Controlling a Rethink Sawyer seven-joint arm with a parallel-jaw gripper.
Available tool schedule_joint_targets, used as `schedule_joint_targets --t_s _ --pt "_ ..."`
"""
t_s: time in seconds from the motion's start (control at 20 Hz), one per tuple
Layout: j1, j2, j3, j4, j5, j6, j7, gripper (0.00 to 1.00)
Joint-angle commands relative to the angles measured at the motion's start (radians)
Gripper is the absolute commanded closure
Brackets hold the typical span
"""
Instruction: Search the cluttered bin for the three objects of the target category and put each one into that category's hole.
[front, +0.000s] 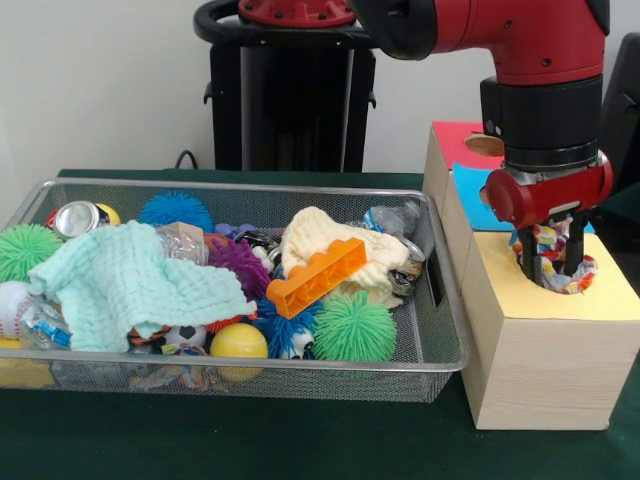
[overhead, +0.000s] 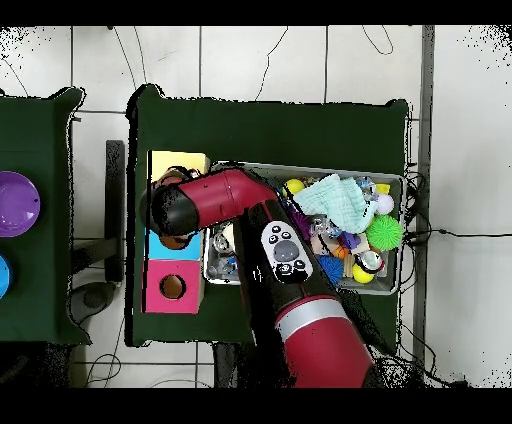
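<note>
jaws closed on crumpled wrapper (front: 553, 245), over yellow hole (front: 556, 275)

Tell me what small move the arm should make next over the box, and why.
Probably open and let go: the gripper is down in the yellow hole of the wooden box, shut on a crinkly multicoloured wrapper, which looks ready to fall in.

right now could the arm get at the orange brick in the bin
Probably yes. The orange brick lies on top of the clutter with nothing covering it. The gripper is over at the wooden box's yellow section, so the arm must first lift clear and swing across.
</note>
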Motion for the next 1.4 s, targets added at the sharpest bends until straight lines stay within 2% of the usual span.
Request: schedule_joint_targets --t_s 0.05,1.2,1.25,1.4 --pt "-0.054 -0.046 -0.012 0.018 0.011 0.099 0.024 0.0" --pt "-0.059 -0.049 -0.009 0.031 0.006 0.089 0.02 0.0" --pt "-0.061 -0.049 -0.007 0.033 0.007 0.085 0.019 1.0" --pt "-0.064 -0.049 -0.002 0.035 0.007 0.087 0.017 1.0"
